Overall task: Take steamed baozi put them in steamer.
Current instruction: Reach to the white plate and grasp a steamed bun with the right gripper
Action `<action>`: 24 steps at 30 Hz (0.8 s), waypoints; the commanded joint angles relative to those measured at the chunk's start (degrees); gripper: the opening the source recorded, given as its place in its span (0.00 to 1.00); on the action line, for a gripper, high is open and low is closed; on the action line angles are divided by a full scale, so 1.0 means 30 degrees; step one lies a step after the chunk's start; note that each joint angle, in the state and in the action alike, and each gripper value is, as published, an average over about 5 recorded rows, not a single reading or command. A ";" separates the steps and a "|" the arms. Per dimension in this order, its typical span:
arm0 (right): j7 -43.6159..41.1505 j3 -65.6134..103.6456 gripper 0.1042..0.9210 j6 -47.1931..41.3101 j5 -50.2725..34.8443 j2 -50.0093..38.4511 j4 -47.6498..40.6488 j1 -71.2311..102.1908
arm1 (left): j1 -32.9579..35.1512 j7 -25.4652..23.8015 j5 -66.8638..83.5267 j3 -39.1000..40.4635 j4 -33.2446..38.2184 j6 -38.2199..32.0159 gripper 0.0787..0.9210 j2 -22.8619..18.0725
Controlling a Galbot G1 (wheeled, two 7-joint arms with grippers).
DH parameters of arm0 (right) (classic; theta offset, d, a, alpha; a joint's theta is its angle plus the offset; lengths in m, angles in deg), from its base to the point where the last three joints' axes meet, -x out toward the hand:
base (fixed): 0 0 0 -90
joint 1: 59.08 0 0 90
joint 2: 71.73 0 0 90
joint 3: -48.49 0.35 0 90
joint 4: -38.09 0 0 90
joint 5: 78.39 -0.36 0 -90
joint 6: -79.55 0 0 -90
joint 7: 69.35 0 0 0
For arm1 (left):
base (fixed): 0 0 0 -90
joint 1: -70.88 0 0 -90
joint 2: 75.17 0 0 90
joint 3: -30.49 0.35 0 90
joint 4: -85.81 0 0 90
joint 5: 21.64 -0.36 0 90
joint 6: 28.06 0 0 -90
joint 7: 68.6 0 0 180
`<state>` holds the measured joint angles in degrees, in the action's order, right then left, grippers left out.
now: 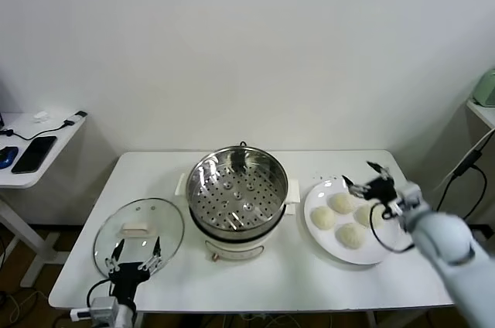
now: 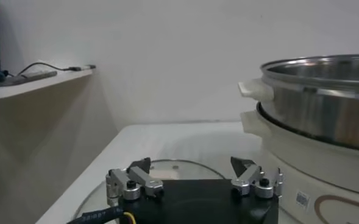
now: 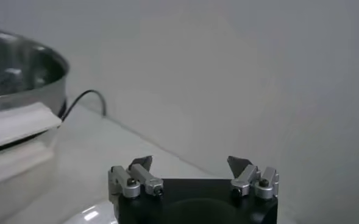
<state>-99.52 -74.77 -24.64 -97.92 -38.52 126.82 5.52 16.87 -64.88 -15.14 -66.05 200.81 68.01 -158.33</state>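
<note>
Several cream-white baozi (image 1: 342, 203) lie on a flat white plate (image 1: 319, 228) right of the steamer (image 1: 237, 189), a shiny steel pot with a perforated tray on a cream base. The steamer holds no bun. My right gripper (image 1: 362, 176) is open and empty, well above the plate. In the right wrist view its open gripper (image 3: 190, 164) faces the wall, with the steamer (image 3: 21, 79) to one side. My left gripper (image 1: 136, 251) is open and empty, low at the table's front left, over the glass lid (image 1: 139, 234).
The glass lid (image 2: 167, 167) with a cream handle lies flat left of the steamer (image 2: 316, 103). A side table (image 1: 31, 150) with a phone and cables stands at the far left. A cable runs behind the steamer (image 3: 85, 100). A white wall is behind.
</note>
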 commanded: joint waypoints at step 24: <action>-1.0217 -2.6926 0.88 0.1366 -0.0281 0.5099 -1.1211 -1.9608 | -0.0125 -0.0022 -0.0036 0.0053 -0.1004 -0.0759 0.88 -0.0053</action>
<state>-131.17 -146.68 -16.92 -96.84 -28.45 98.80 -52.18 16.55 -64.97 -15.21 -65.81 198.71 66.13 -158.48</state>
